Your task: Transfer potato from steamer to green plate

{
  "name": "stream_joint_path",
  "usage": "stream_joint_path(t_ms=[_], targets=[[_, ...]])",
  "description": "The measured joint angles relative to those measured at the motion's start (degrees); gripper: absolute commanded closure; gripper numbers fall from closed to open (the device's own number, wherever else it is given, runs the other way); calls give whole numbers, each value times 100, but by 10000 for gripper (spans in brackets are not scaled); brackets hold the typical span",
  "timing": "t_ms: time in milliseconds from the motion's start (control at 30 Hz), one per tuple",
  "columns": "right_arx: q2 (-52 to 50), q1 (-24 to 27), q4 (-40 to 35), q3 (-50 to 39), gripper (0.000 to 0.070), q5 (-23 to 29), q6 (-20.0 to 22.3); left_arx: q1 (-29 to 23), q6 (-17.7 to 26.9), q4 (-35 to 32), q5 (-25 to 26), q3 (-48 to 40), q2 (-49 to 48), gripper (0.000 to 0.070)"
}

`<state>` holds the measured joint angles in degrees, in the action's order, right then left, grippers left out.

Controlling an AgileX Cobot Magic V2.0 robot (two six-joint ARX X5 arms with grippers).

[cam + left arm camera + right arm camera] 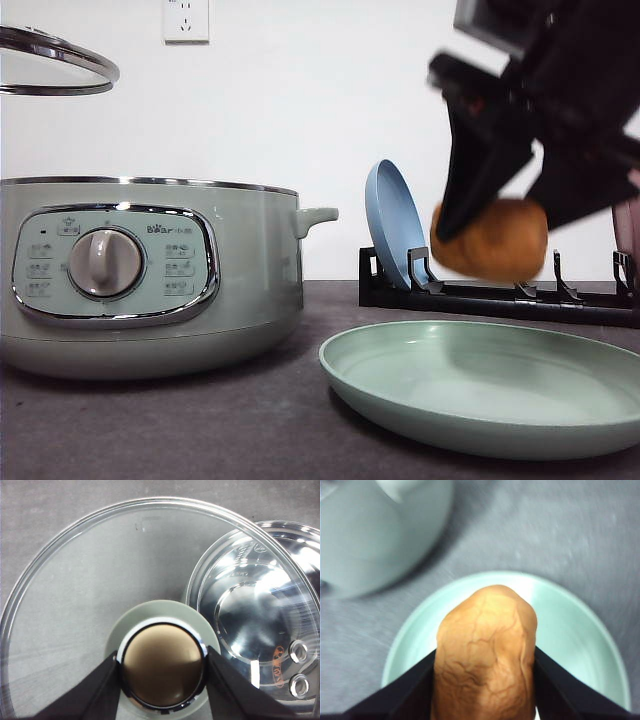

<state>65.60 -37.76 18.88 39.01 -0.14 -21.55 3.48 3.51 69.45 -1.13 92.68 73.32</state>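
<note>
The orange-brown potato (492,240) hangs in the air above the green plate (480,385), held by my right gripper (490,235), which is shut on it. From the right wrist, the potato (487,655) sits between the black fingers (410,690) over the plate (575,625). The sage-green steamer (150,270) stands at the left, uncovered. My left gripper (162,665) is shut on the lid's knob (162,667) and holds the glass lid (50,60) high above the steamer's left side. Below the lid, the steamer's shiny inner pot (260,620) looks bare.
A black dish rack (500,295) stands behind the green plate with a blue plate (395,225) upright in it. The steamer's side handle (315,217) points toward the rack. A dark grey tabletop (250,420) lies in front.
</note>
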Motion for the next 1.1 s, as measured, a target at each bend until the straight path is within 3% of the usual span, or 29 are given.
stream_joint_path(t_ms=[400,600,767,900,1100], targets=[[949,-44,-594,-268,469,144,-277,21,0,0,2,0,0,700],[1173,-44,-605,-268,313,144,-277,22,0,0,2,0,0,699],[1179,-44,-612,-268,241,144,-277,87,0,0,2,0,0,700],[1179,-44,-612,-267,101,144,-274,162,1,0,17,0,0,700],[1058,-30,-534,-163,70,146,-248,440,0,0,9,0,0,699]])
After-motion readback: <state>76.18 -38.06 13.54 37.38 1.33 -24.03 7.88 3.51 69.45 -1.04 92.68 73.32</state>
